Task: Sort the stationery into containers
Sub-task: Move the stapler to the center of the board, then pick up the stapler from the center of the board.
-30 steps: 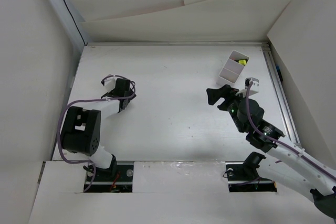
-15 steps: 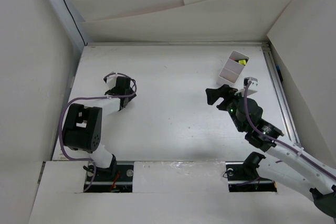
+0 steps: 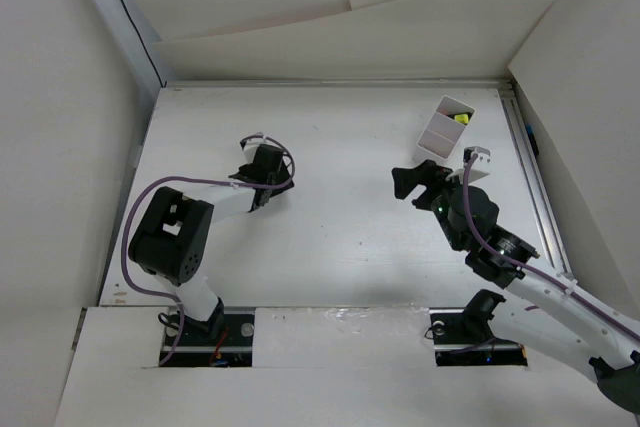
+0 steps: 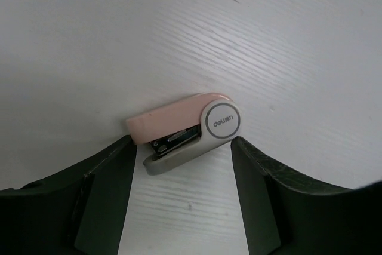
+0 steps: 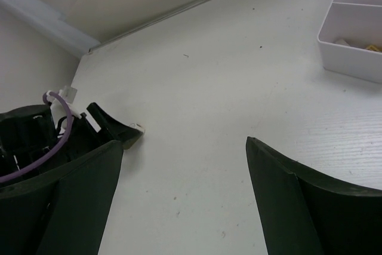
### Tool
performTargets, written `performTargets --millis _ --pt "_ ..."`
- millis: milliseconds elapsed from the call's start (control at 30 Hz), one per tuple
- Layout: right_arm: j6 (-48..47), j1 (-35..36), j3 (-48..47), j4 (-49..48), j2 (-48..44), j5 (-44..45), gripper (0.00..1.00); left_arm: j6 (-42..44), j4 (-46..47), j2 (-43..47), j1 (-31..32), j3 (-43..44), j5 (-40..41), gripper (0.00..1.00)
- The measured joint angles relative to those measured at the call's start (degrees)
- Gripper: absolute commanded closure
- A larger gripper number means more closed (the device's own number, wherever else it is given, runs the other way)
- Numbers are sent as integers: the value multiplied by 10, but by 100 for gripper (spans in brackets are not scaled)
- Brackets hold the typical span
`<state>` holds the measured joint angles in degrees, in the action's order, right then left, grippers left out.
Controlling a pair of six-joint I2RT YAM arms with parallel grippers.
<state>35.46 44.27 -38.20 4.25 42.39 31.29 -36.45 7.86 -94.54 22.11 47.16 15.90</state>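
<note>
Left gripper (image 4: 182, 144) clamps pink stapler (image 4: 179, 120); right gripper (image 5: 185, 143) gapes empty; tray (image 3: 435, 133) holds yellow item (image 3: 461, 118).

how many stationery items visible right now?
At least 3: pink stapler in the left gripper; yellow item in the tray's far compartment; pale item also in the tray. More may be hidden inside the tray.

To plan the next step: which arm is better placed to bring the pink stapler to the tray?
Left. The left hand grips the pink stapler on both sides. The right hand is open and empty, though nearer the divided tray.
</note>
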Motion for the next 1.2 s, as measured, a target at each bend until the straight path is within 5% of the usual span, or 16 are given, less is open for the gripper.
performTargets --millis 200,433,700,833,1000,1133,1200 --pt "-1 0 0 1 1 27 0 5 -8 -35 110 54 -18 58" --pt "0 -4 0 1 13 48 0 17 1 -104 224 122 -33 37" --pt "5 -8 -8 1 71 59 0 21 20 -69 229 93 -42 29" --pt "12 -8 -10 1 108 58 16 22 18 41 227 46 -17 28" --pt "29 -8 -15 -7 145 42 69 14 41 221 205 -36 34 28" --pt "43 -8 -23 -32 177 31 72 -3 43 350 179 -115 98 25" --pt "50 -8 -37 -47 216 24 65 -10 35 414 176 -150 129 23"
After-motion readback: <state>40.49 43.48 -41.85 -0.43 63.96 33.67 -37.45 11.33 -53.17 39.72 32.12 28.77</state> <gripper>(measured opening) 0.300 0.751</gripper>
